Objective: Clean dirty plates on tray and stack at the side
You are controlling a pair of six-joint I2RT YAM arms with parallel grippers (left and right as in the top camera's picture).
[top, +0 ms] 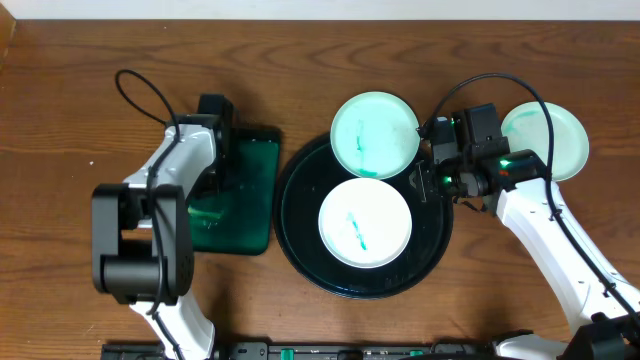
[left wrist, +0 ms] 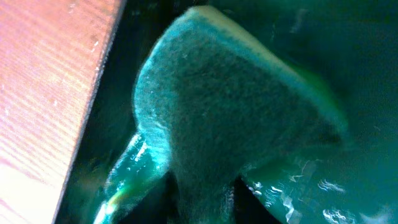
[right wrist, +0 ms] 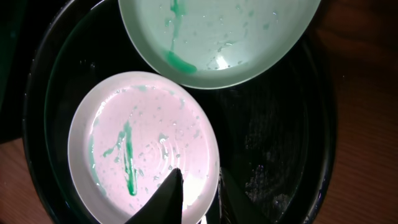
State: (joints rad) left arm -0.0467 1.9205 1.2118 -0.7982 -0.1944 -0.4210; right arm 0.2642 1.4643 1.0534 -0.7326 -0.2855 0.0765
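Note:
The black tray holds a dirty plate at its middle, white with a teal streak. My right gripper is nearly shut above the tray, holding nothing. A second smeared plate lies over the tray's far rim and shows in the right wrist view too. A third plate sits on the table to the right, partly under my right arm. My left gripper is down in the green tray, shut on a dark green sponge pinched between its fingers.
The green tray is wet and glossy and lies just left of the black tray. Wood table surrounds both. The left arm's base stands at the front left, and the right arm crosses the front right.

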